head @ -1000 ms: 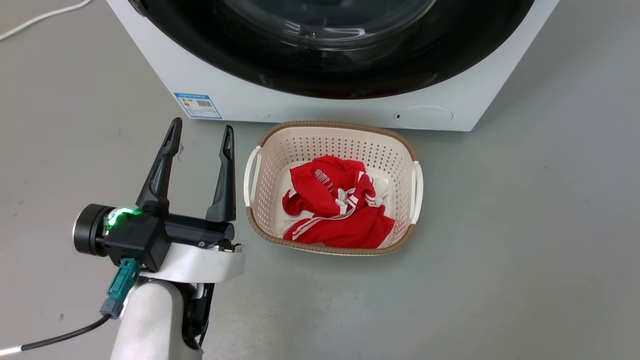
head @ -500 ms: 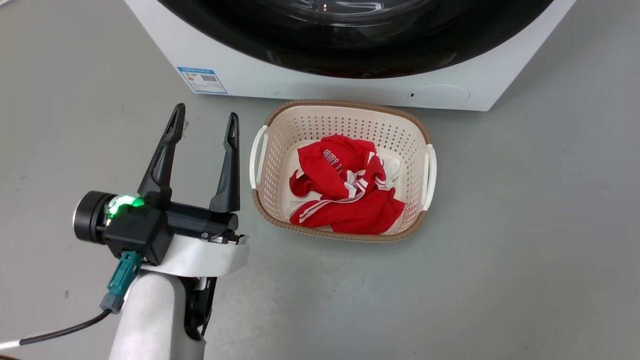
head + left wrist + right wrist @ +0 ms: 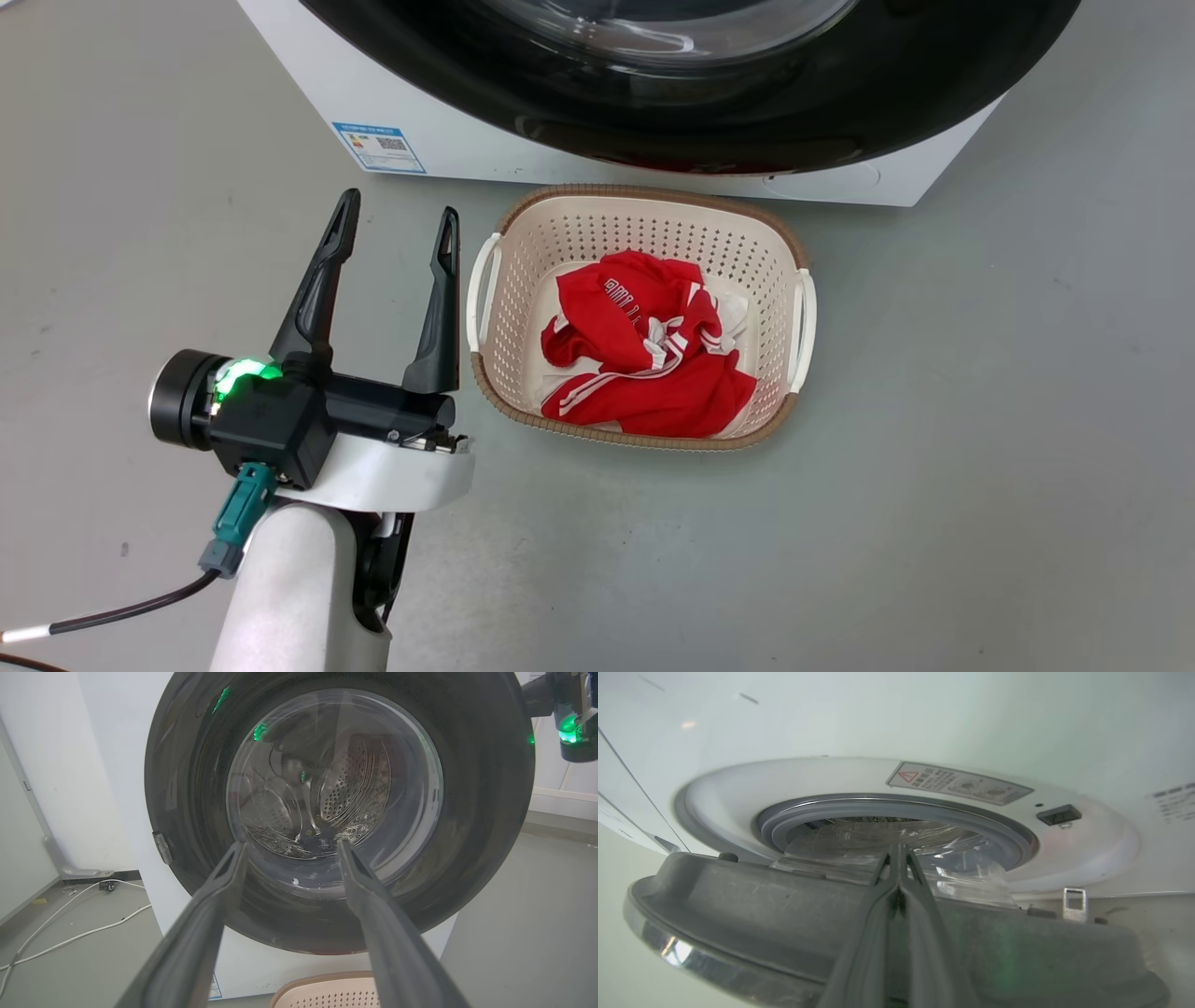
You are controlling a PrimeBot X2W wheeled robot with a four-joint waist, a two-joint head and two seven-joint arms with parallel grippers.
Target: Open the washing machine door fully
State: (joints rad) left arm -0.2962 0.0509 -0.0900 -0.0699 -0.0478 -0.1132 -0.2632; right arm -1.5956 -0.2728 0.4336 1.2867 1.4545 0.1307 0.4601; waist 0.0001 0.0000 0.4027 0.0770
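Head view: grey floor (image 3: 980, 420), bare at the far left. Left gripper (image 3: 400, 207), two long dark fingers apart and empty, tips towards the big white front-loading washing machine (image 3: 308, 84), near its small blue label sticker (image 3: 378, 147). Just right of it, a cream perforated laundry basket with a brown rim (image 3: 644, 193), holding a red garment with white stripes (image 3: 653, 373). The basket's rear rim lies close under the lower edge of the round glossy black washing machine door (image 3: 747, 131). Open floor right of the basket.

Left wrist view: white cable (image 3: 70, 940) on the floor at left. The door's right edge stands out past the machine's white corner.

Right wrist view: door ajar, chrome rim (image 3: 668, 947) at left, with a gap between its grey inner face and the grey rubber gasket (image 3: 896, 807). Right gripper (image 3: 899, 854), fingers together with nothing seen between them, lies across that inner face. Metal latch hook (image 3: 1074, 903) at right.
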